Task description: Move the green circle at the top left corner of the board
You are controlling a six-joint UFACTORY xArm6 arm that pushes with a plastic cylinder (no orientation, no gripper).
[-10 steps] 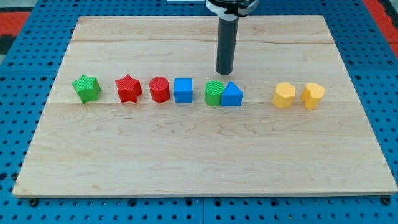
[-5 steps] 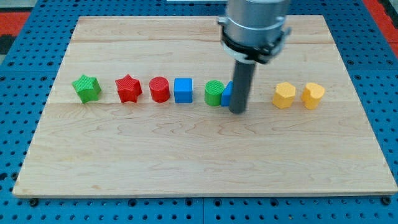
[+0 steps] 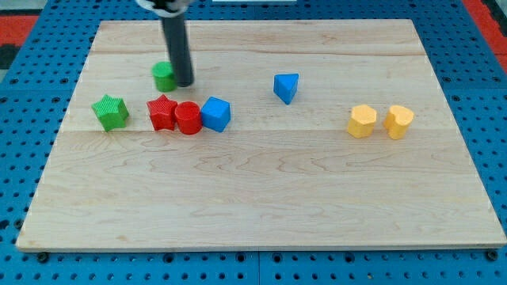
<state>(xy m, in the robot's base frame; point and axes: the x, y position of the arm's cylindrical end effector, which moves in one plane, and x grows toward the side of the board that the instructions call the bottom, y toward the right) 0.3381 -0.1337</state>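
The arm ends in a dark rod and has no jaws, so nothing spreads or pinches here. My tip [image 3: 184,83] stands on the wooden table [image 3: 261,206] in the upper left part of the view, touching the right side of the green circle [image 3: 164,76]. This green circle sits toward the view's top left, but it is well apart from the corner itself.

Below it there is a row of blocks. The green star [image 3: 109,112] is the most to the left and stands alone. Then come the red star [image 3: 162,112], the red circle [image 3: 188,118] and the blue cube [image 3: 215,114], which are packed close; the red circle touches both its neighbours, and the cube is turned at an angle.

The blue triangle [image 3: 286,87] lies alone near the middle, higher than the row. At the view's right, the yellow hexagon [image 3: 362,121] and the yellow heart [image 3: 398,121] stand just beside each other.
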